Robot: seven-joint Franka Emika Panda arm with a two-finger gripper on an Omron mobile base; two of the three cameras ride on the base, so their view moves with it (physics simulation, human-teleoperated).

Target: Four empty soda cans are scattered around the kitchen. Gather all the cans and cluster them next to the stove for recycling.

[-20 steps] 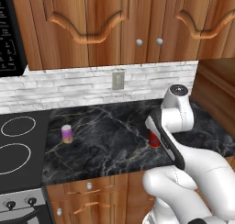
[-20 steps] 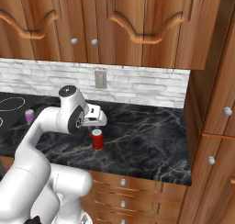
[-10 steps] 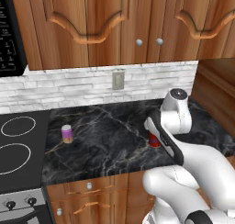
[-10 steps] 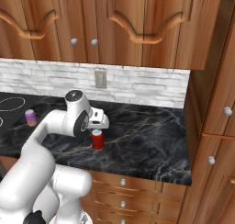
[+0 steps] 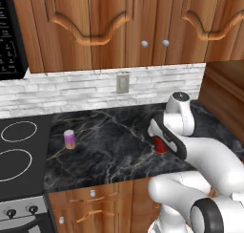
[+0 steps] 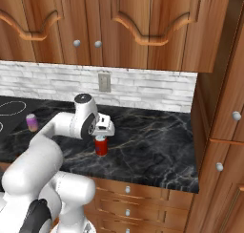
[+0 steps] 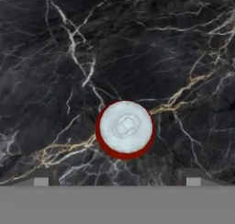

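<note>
A red soda can (image 6: 101, 146) stands upright on the black marbled counter (image 5: 109, 153), partly behind my arm in the left base view (image 5: 161, 146). My gripper (image 6: 101, 135) hangs straight above it, pointing down. In the hand view the can's silver top (image 7: 125, 128) lies between the open gripper (image 7: 117, 179), whose fingertips (image 7: 41, 178) stand wide apart on either side with nothing in them. A pink-purple can (image 5: 69, 139) with a pale band stands further left, close to the stove (image 5: 33, 148), and also shows in the right base view (image 6: 32, 122).
A black microwave (image 5: 9, 36) hangs at the upper left over the stove. Wood upper cabinets (image 5: 124, 22) overhang the counter, and a tall wood cabinet (image 6: 224, 112) closes off its right end. A wall outlet (image 5: 123, 82) sits on the white brick backsplash.
My hand has sunk a little and shifted slightly right over the red can. Both cans stay where they were.
</note>
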